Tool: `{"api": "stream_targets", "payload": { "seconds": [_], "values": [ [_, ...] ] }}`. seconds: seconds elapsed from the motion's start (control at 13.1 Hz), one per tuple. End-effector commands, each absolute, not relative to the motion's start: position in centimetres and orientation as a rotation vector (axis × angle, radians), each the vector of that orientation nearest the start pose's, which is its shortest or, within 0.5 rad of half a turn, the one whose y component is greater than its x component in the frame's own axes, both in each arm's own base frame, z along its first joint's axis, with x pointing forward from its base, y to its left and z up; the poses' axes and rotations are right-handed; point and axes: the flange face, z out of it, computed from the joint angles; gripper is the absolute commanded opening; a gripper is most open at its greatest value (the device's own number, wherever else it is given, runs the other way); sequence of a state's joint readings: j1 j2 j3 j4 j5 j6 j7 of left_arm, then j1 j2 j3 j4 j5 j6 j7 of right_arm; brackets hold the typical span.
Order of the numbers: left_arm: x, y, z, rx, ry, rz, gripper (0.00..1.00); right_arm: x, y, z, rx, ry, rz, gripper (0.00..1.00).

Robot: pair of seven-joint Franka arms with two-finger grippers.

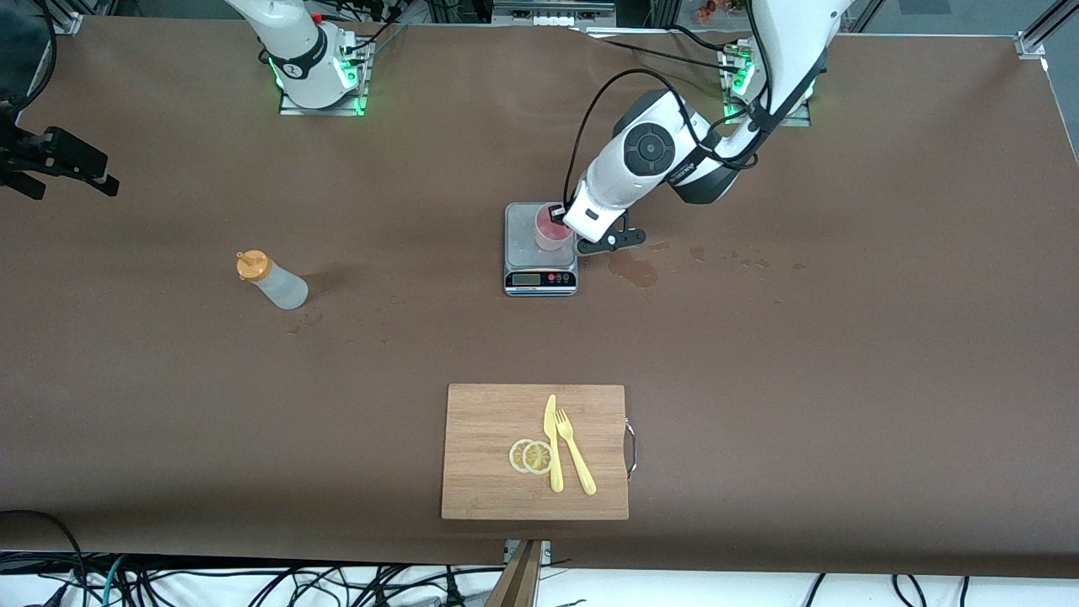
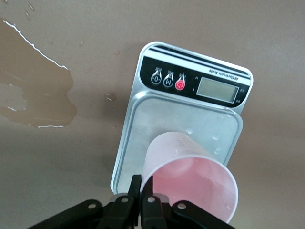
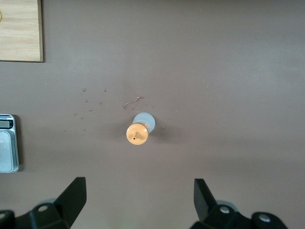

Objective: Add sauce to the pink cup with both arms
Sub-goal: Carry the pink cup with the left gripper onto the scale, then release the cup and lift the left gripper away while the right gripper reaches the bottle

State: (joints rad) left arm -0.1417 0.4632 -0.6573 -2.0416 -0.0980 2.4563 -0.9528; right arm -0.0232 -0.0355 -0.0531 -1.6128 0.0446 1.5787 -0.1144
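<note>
Left gripper (image 2: 142, 202) pinching rim of pink cup (image 2: 190, 183) on grey scale (image 1: 540, 249), right gripper (image 3: 138, 200) spread wide above upright sauce (image 3: 138, 131)

1 cup (image 1: 552, 233), 1 bottle (image 1: 273, 281), 2 lemon slices (image 1: 531, 456)

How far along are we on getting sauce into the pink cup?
Done: the left gripper is shut on the rim of the pale pink plastic cup, which stands on the grey scale. In hand: the open right gripper hangs above the translucent squeeze bottle with orange cap. Left: grasping the bottle, carrying it over, squeezing.
</note>
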Motion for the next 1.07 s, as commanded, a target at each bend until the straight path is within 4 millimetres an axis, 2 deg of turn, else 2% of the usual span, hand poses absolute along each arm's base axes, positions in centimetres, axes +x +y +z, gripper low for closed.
{"api": "stream_targets", "payload": {
  "seconds": [0.0, 0.15, 0.23, 0.38, 0.46, 0.69, 0.76, 0.99],
  "values": [
    [42.7, -43.5, 26.0, -3.339, -0.552, 0.366, 0.18, 53.7, -3.8, 63.3, -3.082, -0.074, -0.014, 1.00],
    [42.9, -43.5, 26.1, -3.344, -0.582, 0.351, 0.76, 53.7, -3.9, 63.3, -3.082, -0.072, -0.014, 1.00],
    [43.0, -43.5, 26.4, -3.345, -0.580, 0.341, 0.89, 53.7, -3.9, 63.3, -3.081, -0.077, -0.012, 1.00],
    [43.4, -43.1, 27.3, -3.349, -0.589, 0.303, 0.97, 53.6, -4.6, 63.3, -3.075, -0.116, -0.018, 1.00],
    [43.6, -42.9, 28.1, -3.345, -0.586, 0.290, 0.98, 53.6, -5.5, 63.3, -3.067, -0.133, -0.024, 1.00],
    [44.4, -41.7, 30.8, -3.339, -0.601, 0.234, 0.98, 53.8, -5.7, 62.6, -3.035, -0.407, -0.009, 1.00],
    [44.1, -41.4, 31.6, -3.308, -0.569, 0.247, 0.98, 53.8, -5.6, 62.2, -2.985, -0.508, -0.008, 1.00],
    [43.0, -39.6, 36.1, -3.215, -0.487, 0.227, 0.96, 54.8, -7.6, 59.3, -2.798, -0.796, -0.025, 1.00]
  ]
}}
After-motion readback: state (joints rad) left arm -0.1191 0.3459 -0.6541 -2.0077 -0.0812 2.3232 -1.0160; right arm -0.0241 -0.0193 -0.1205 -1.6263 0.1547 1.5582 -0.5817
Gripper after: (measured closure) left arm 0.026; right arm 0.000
